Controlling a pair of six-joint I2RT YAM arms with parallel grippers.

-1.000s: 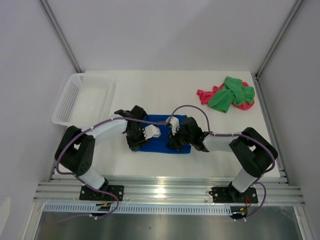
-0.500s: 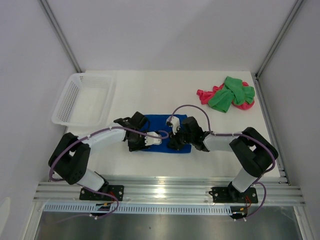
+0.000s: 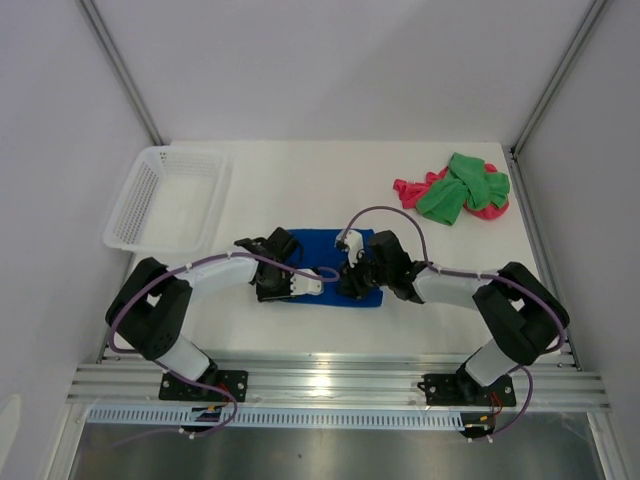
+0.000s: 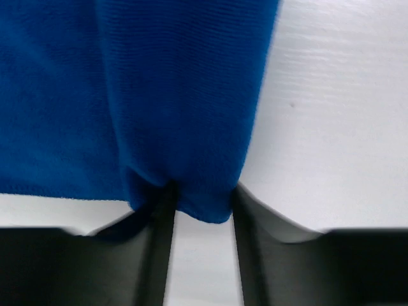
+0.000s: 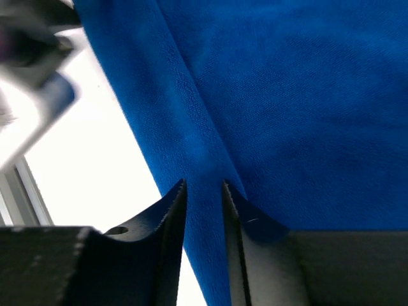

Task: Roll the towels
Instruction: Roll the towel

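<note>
The left fingers (image 4: 159, 245) have come down well apart from the right fingers (image 5: 171, 223), neither pair yet pinching the blue towel between them, so rolling likely can't begin yet.

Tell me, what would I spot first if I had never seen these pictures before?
The bright blue towel lies in the middle of the table, and the left claw is open around its corner and the right claw is open over it. At the far right, a green towel lies bunched on a pink-red towel. A white basket sits at the far left.
</note>
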